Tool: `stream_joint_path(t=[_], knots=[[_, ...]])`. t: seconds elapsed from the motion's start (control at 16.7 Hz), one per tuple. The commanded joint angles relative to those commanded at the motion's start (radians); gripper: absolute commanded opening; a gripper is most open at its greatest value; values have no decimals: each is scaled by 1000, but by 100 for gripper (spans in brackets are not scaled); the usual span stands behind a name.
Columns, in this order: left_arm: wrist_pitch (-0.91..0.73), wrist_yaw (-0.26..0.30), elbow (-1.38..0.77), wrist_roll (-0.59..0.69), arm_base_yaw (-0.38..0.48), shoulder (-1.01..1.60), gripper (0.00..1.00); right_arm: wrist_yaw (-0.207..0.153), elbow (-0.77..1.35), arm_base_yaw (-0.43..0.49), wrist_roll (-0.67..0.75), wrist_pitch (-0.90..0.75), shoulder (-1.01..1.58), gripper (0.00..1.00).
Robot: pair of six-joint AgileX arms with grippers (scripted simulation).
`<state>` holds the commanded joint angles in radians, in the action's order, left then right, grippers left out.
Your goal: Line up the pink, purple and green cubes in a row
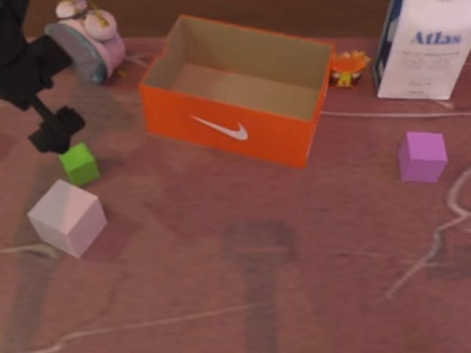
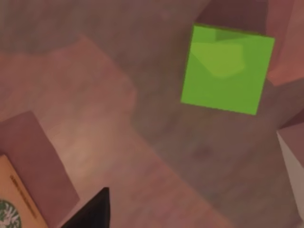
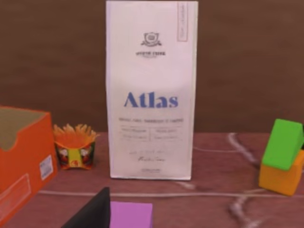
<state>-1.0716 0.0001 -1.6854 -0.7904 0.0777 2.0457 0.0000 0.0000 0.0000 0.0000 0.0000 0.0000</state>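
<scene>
Left pincer (image 1: 53,136): hangs near the surface's left edge, just beside the green cube (image 1: 79,163) on its far-left side; whether its fingers stand wide or narrow, I cannot tell.
Right pincer: not seen from above (only a dark tip shows in its wrist view).
Green cube: near the left edge, just behind the pink cube (image 1: 68,218).
Purple cube (image 1: 422,156): well apart, near the right edge.
Orientation: cubes have no long axis; green and pink sit turned, corners toward the front edge.
Doing it well: I'd square the fingers to two opposite green faces, centre above, then descend, clear of the pink neighbour.
</scene>
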Motion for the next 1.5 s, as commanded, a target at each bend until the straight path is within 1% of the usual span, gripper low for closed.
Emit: stream_joint_path(t=[0.18, 0.3, 0.72, 0.84, 1.2, 1.5], knots=[[-83, 2, -157, -67, 7, 170, 100, 0, 0, 0, 0, 0, 0, 100], [-115, 3, -221, -95, 9, 234, 100, 0, 0, 0, 0, 0, 0, 100], [-122, 4, -240, -105, 5, 256, 100, 0, 0, 0, 0, 0, 0, 100], [-85, 4, -214, -107, 8, 270, 100, 0, 0, 0, 0, 0, 0, 100], [142, 5, -77, -108, 9, 354, 100, 0, 0, 0, 0, 0, 0, 100], [161, 5, -64, -108, 9, 364, 100, 0, 0, 0, 0, 0, 0, 100]])
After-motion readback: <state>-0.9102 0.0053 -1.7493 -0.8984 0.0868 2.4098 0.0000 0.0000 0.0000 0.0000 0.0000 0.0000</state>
